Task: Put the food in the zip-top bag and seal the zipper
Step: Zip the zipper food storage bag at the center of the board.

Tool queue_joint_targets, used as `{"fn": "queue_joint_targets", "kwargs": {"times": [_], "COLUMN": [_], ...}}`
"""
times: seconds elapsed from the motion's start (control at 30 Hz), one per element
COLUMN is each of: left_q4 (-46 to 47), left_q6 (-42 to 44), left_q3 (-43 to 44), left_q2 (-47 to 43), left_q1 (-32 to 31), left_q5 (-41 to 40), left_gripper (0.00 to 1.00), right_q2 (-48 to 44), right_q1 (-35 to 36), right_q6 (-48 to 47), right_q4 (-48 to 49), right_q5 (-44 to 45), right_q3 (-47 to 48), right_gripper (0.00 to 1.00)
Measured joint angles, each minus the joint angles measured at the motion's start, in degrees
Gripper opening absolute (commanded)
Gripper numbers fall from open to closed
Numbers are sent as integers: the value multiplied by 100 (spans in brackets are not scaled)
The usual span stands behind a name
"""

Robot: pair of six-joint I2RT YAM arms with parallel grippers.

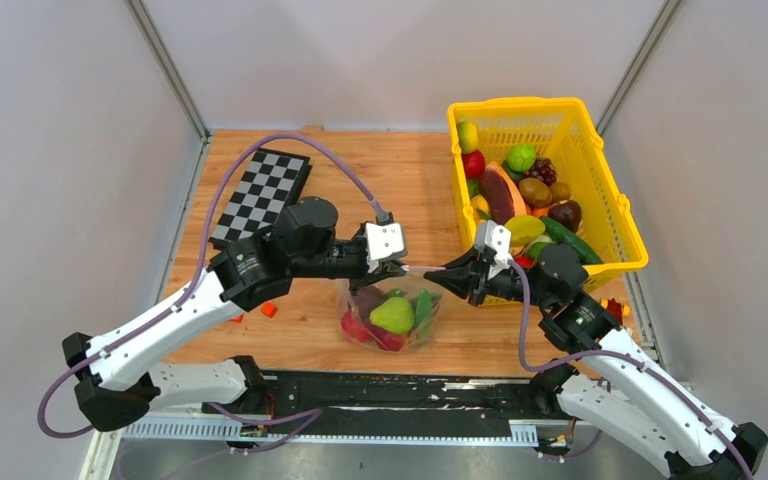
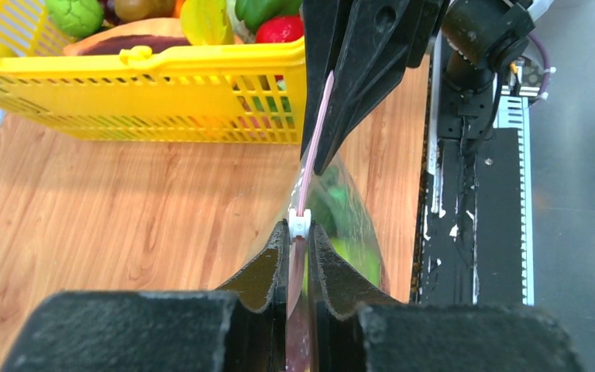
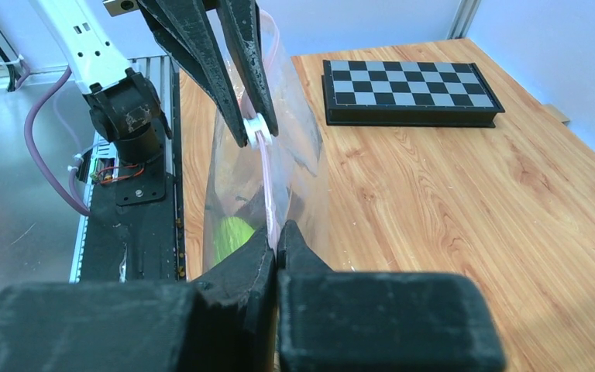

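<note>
Zipper (image 2: 318, 128) is pinched at its slider by left gripper (image 1: 400, 265) and at one end by right gripper (image 1: 433, 272); it could be pulled loose by food (image 1: 392, 315) weight.

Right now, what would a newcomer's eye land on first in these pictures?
Two hands meet at the table's near middle: the left hand and right hand each pinch the pink zipper, pulled taut between them, with the clear zip-top bag below holding a green pear and red fruit. Then the bright yellow basket heaped with toy food at the far right, and the chessboard at the far left.
</note>
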Motion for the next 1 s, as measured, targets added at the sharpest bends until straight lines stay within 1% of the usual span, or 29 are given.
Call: {"fn": "queue_joint_targets", "kwargs": {"times": [0.1, 0.17, 0.2, 0.27, 0.33, 0.4, 0.43, 0.53, 0.6, 0.63, 0.73, 0.8, 0.87, 0.97, 1.0], "left_q4": [2, 42, 79, 157, 267, 348, 372, 398, 402, 398, 398, 398, 396, 391, 396], "left_q6": [-17, -70, -116, -219, -328, -415, -446, -518, -529, -531, -533, -533, -533, -531, -531], "left_q3": [-151, -203, -219, -221, -219, -216, -214, -214, -208, -190, -133, -105, -96, -96, -96], "left_q2": [-188, -267, -286, -260, -168, -50, 2, 94, 94, 94, 94, 94, 94, 94, 94], "left_q1": [0, 0, 0, 4, 9, 9, 9, 9, 9, 9, 9, 9, 9, 9, 9], "left_q5": [-149, -166, -146, -55, 63, 184, 234, 345, 389, 400, 413, 413, 407, 356, 326], "left_gripper": [0, 0, 0, 0, 0, 0, 0, 0, 0, 0, 0, 0, 0, 0, 0], "right_q2": [0, 2, 11, 55, 186, 302, 361, 468, 525, 568, 778, 911, 968, 953, 931], "right_q1": [0, 0, -2, -2, -2, -2, -2, -2, -2, -2, -2, -2, -2, -2, -2], "right_q6": [4, 26, 44, 59, 26, -22, -66, -225, -334, -389, -535, -605, -664, -730, -745], "right_q4": [-2, -2, -2, -35, -199, -376, -485, -756, -876, -957, -1126, -1211, -1318, -1421, -1434], "right_q5": [-4, -11, -26, -61, -127, -173, -197, -232, -273, -315, -433, -492, -511, -522, -518], "right_q3": [-4, -4, -4, 24, 175, 330, 431, 680, 809, 881, 1069, 1137, 1143, 1143, 1143], "right_gripper": [0, 3, 7, 18, 34, 46, 50, 51, 50, 48, 36, 31, 21, 4, 0]}}
